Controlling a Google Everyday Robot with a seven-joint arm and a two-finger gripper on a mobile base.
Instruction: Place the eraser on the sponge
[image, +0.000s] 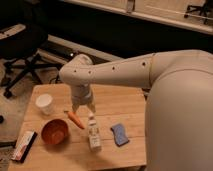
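The eraser, a flat black-edged block with a white and pink face, lies at the table's front left corner. The blue-grey sponge lies flat toward the front right of the table. My gripper hangs over the middle of the table, pointing down, just above the carrot and the white bottle. Its fingers stand apart with nothing between them. It is well right of the eraser and left of the sponge.
An orange carrot lies just below the gripper. A small upright white bottle stands between carrot and sponge. A reddish bowl sits next to the eraser, a white cup behind it. An office chair stands beyond the wooden table.
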